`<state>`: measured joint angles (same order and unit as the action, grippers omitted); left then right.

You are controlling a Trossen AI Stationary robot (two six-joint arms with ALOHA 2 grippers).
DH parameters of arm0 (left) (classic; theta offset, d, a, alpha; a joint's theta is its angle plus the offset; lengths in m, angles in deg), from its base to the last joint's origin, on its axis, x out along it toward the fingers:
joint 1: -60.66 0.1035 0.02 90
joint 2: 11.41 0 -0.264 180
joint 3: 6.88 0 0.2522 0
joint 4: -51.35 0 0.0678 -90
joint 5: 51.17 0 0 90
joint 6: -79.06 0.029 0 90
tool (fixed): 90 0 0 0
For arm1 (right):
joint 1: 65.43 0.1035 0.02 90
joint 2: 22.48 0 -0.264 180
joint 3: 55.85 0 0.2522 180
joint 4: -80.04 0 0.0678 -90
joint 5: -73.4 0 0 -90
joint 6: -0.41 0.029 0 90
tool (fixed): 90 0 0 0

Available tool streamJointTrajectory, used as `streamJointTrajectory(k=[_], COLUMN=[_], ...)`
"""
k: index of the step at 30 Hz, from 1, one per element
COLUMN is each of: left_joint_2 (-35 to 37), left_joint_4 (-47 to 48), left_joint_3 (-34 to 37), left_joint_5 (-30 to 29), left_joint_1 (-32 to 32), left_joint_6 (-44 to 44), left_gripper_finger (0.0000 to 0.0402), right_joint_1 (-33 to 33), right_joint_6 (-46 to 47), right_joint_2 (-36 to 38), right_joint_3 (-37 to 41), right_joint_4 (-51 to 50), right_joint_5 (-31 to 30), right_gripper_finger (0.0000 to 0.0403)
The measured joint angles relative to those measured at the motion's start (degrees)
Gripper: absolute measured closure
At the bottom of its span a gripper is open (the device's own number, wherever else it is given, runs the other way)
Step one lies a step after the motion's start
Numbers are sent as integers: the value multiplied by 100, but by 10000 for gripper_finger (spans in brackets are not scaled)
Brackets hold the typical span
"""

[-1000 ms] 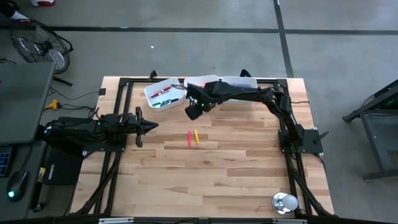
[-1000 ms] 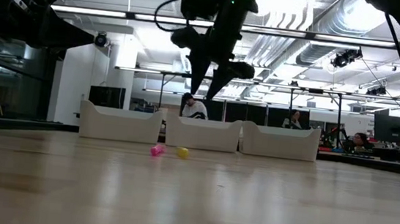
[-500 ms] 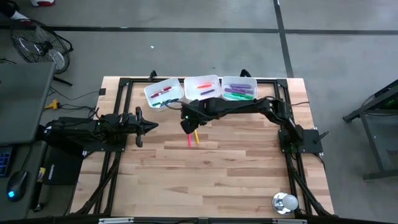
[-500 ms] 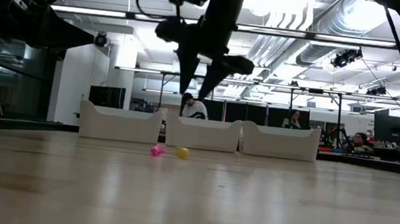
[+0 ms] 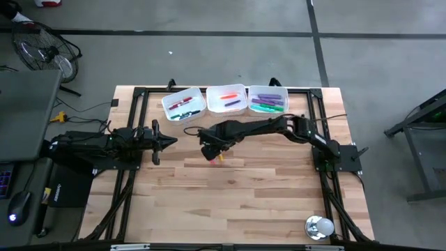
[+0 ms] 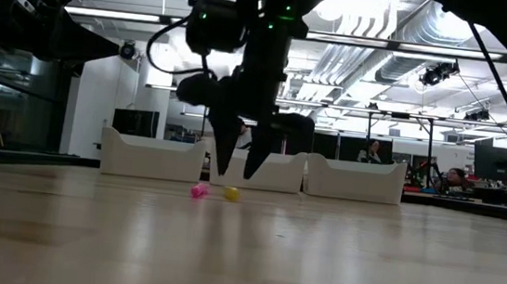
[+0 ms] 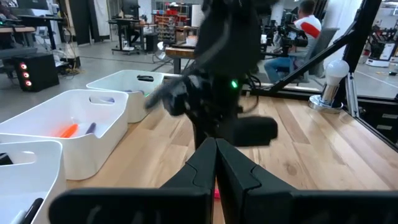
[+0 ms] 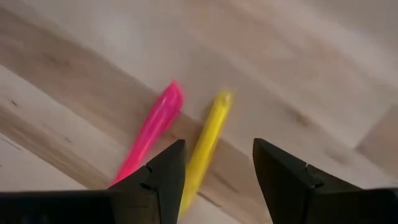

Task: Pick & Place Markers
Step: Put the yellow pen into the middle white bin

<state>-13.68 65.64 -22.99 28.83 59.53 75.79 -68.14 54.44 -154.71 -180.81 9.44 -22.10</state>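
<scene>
Right wrist view: right gripper jaws wide above slim pink marker, yellow marker; pale wood-plank table.

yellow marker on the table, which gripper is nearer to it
Right. The right gripper hangs directly above the yellow marker, jaws open, with the pink marker alongside. The left gripper rests off to the side, jaws shut.

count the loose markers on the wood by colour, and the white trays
pink marker: 1
yellow marker: 1
white trays: 3
total: 5 things, with the right tool open above the two markers
</scene>
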Motion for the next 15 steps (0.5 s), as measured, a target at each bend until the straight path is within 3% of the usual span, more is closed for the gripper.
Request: streamJointTrajectory(k=[15], left_joint_2=[0], left_joint_4=[0], left_joint_3=[0], left_joint_5=[-2], left_joint_1=[0], left_joint_6=[0], left_gripper_finger=[394], right_joint_1=[242], right_joint_6=[249], right_joint_2=[-431], right_joint_3=[-28], right_joint_4=[-173], right_joint_5=[-88], right_gripper_finger=[228])
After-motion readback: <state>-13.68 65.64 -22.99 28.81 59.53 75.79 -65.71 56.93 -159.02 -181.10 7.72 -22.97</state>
